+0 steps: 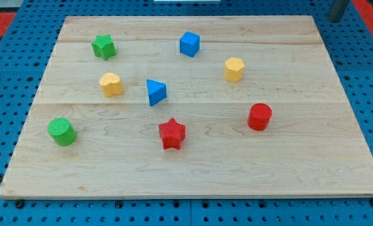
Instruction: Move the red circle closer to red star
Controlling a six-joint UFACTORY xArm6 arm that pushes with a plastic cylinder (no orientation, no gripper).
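Note:
The red circle (259, 117), a short cylinder, stands on the wooden board at the view's right of middle. The red star (172, 133) lies to its left and slightly lower, about a quarter of the board's width away, with bare wood between them. My tip (335, 20) shows at the view's top right corner, just beyond the board's far right corner, far above and to the right of the red circle. It touches no block.
Also on the wooden board (312, 163): a green star (103, 47) at top left, a blue cube (189, 44) at top middle, a yellow hexagon (234, 69), a yellow block (111, 83), a blue triangle (155, 91) above the red star, and a green circle (62, 131) at left.

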